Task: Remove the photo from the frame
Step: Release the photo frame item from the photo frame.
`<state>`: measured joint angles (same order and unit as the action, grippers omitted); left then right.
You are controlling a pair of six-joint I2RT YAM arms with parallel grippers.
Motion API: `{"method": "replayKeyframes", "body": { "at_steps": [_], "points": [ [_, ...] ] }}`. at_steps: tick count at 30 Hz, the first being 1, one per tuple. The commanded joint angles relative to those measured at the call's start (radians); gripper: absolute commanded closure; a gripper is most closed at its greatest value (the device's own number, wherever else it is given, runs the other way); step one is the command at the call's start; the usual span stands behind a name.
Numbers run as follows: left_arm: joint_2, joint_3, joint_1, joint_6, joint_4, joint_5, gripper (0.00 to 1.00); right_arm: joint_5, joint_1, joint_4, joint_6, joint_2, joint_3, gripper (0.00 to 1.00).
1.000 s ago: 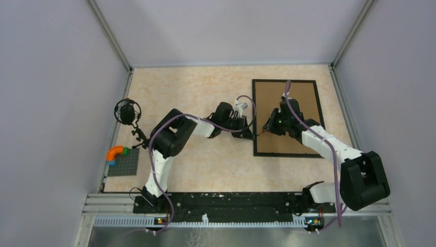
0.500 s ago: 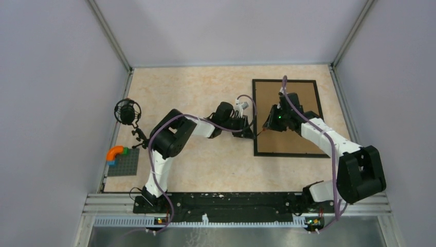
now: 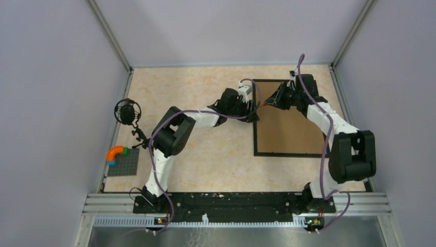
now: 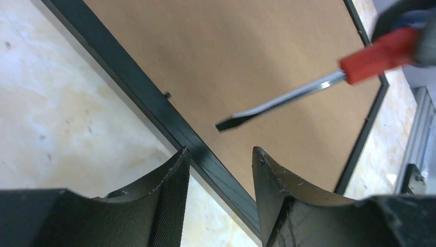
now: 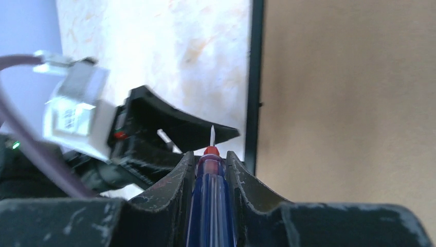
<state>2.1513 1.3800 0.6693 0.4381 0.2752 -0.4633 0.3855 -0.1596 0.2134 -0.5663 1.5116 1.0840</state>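
The frame [image 3: 286, 119] lies face down at the right of the table, its brown board back up inside a thin black rim. The photo is hidden under that board. My left gripper [image 3: 253, 113] is part open at the frame's left rim near its middle; in the left wrist view its jaws [image 4: 220, 152] stand either side of the black rim [image 4: 149, 98] without closing on it. My right gripper [image 3: 275, 100] is shut on a blue-handled screwdriver [image 5: 212, 206]. Its red collar and flat blade [image 4: 280, 105] hover over the board [image 5: 349, 103] close to the left gripper.
A small black tab [image 4: 167, 94] sits on the frame's inner left edge. A black round microphone-like stand [image 3: 127, 111] and a grey baseplate [image 3: 124, 163] with an orange curved brick stand at the table's left edge. Grey walls close the table on three sides.
Both grippers have moved along the frame's left rim toward its far end. The right gripper carried the screwdriver a short way toward the frame's far left corner.
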Motion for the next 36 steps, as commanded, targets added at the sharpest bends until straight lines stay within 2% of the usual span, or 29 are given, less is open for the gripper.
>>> {"method": "replayKeyframes", "body": {
  "at_steps": [1,8,13,16,36],
  "points": [
    [0.071,0.083,-0.018,-0.045,-0.032,0.013,0.47,0.089,0.09,-0.076,-0.043,0.093,0.063,1.0],
    [0.117,0.078,-0.027,-0.015,0.007,-0.025,0.49,0.158,0.138,-0.125,-0.071,0.17,0.041,1.0],
    [0.134,0.014,-0.047,0.027,0.11,-0.069,0.6,0.2,0.156,-0.163,-0.085,0.223,0.025,1.0],
    [0.147,0.012,-0.055,0.027,0.11,-0.087,0.65,0.208,0.156,-0.181,-0.09,0.243,0.025,1.0],
    [0.165,0.01,-0.054,0.05,0.082,-0.078,0.66,0.2,0.193,-0.191,-0.124,0.331,0.003,1.0]
  ]
}}
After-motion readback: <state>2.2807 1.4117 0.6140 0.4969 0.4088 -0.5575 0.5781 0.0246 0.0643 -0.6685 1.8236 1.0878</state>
